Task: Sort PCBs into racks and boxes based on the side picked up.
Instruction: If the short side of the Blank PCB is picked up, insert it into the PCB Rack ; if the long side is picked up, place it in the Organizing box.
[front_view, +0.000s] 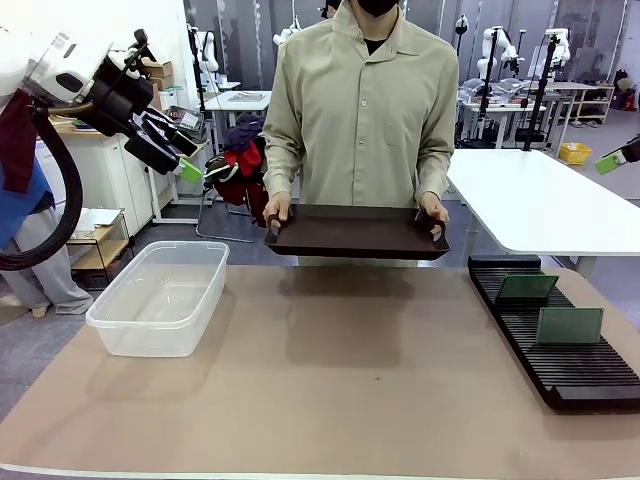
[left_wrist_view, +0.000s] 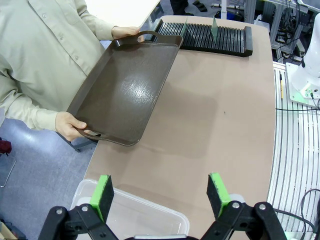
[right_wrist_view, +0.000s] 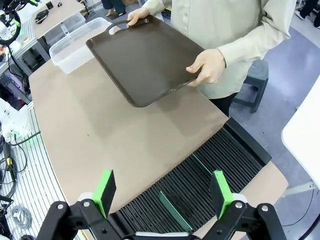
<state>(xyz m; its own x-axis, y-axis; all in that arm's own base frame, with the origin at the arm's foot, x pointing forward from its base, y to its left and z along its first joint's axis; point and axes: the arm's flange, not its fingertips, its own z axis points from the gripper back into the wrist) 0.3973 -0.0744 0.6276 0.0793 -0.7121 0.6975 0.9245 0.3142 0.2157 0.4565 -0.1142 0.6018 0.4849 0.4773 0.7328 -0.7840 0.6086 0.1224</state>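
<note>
Two green PCBs (front_view: 527, 288) (front_view: 570, 325) stand upright in slots of the long black rack (front_view: 590, 375) at the table's right. From above they show edge-on as thin green lines (right_wrist_view: 172, 205) (right_wrist_view: 202, 164). The clear plastic box (front_view: 160, 295) sits at the left with nothing in it. My left gripper (left_wrist_view: 161, 195) hangs open high over the box. Open too, my right gripper (right_wrist_view: 162, 190) hovers above the rack (right_wrist_view: 220, 150). Neither holds anything.
A person at the far side holds a dark handled tray (front_view: 355, 232) in both hands, level above the table's far edge; nothing lies on it. A white table (front_view: 540, 200) stands behind on the right. The brown tabletop (front_view: 340, 390) lies bare between box and rack.
</note>
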